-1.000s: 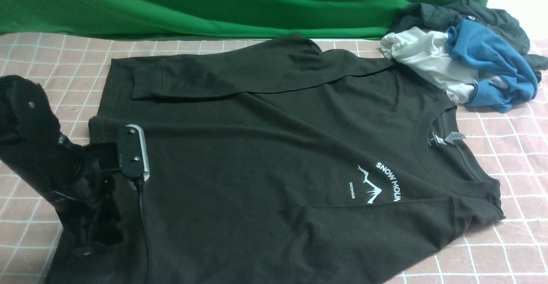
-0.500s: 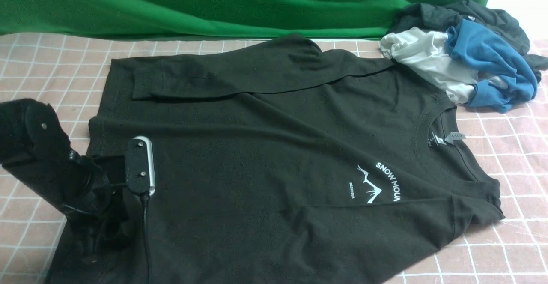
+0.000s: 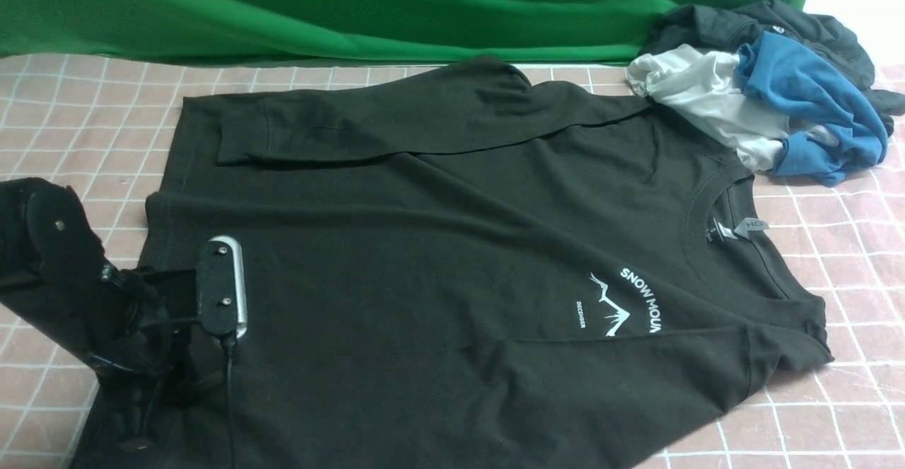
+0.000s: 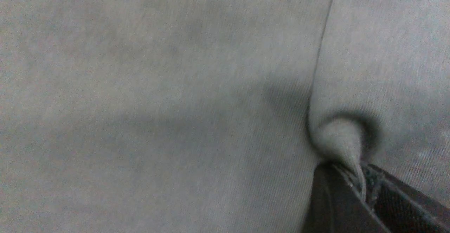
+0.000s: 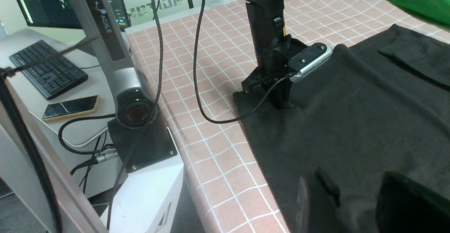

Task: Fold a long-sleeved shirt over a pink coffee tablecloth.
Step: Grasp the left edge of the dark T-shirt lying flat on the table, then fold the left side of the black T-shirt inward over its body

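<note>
- We see the long-sleeved shirt (image 3: 438, 257) spread front-up on the pink coffee tablecloth (image 3: 848, 271), with its neck towards the robot's right and its hem towards the left.
- One sleeve lies folded across the far side of the body, and the white mountain print sits near the collar.
- The left gripper (image 4: 360, 183) stands down on the near-left corner of the shirt, by the hem, just inside the garment's edge.
- Its fingers (image 4: 330, 205) are pressed together on a small raised pinch of the black fabric, which puckers up into a point between them.
- The rest of the shirt lies flat on the cloth, reaching away from that gripper towards the right.
- The right gripper (image 5: 351, 191) hangs above the near part of the shirt, apart from it. Its two dark, blurred fingers stand spread, and we see nothing held between them.
- A heap of blue, white and dark grey garments (image 3: 778, 94) lies at the far right, touching the shirt's shoulder, before the green cloth (image 3: 353, 2).
</note>
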`<move>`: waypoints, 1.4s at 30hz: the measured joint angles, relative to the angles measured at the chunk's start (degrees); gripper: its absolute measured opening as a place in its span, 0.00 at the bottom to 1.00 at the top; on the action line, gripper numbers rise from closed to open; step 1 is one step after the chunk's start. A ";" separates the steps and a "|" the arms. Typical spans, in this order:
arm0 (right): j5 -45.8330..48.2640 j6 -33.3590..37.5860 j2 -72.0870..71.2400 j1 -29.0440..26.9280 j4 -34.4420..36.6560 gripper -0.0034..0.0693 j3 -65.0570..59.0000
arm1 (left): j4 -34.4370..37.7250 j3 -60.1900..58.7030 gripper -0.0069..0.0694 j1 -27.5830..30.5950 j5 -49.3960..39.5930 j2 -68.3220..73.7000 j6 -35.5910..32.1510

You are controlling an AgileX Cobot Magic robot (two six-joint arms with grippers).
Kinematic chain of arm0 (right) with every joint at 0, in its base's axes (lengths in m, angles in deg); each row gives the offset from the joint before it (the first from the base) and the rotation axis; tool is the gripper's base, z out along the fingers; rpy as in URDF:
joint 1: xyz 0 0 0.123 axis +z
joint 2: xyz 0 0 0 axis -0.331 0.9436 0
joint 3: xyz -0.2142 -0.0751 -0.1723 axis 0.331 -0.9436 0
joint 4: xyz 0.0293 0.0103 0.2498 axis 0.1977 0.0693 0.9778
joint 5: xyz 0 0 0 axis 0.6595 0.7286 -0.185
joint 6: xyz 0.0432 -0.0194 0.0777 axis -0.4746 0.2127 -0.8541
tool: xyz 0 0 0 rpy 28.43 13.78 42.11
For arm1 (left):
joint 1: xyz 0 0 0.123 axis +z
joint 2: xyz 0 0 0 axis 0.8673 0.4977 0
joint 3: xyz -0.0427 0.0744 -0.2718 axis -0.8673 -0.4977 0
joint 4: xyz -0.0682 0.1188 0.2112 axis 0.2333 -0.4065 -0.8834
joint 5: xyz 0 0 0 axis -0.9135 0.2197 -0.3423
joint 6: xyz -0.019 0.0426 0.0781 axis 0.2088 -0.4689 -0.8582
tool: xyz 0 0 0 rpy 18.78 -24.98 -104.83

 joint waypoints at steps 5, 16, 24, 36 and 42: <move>-0.62 -1.56 0.00 0.00 0.00 0.38 0.00 | -0.61 0.19 0.14 0.00 -0.30 -4.10 0.32; -2.03 -9.40 3.66 0.00 -5.43 0.38 0.00 | -1.26 9.21 0.14 0.00 -3.43 -6.85 4.52; -2.08 -12.38 10.52 0.00 -9.83 0.38 0.00 | -2.06 16.94 0.14 0.00 -2.69 -5.89 6.62; -2.08 -18.84 13.01 0.00 -15.92 0.38 0.00 | -4.94 24.09 0.14 0.00 1.22 6.55 11.41; -2.08 -21.12 13.13 0.00 -18.12 0.38 0.00 | -6.02 26.61 0.14 0.00 6.29 12.77 17.36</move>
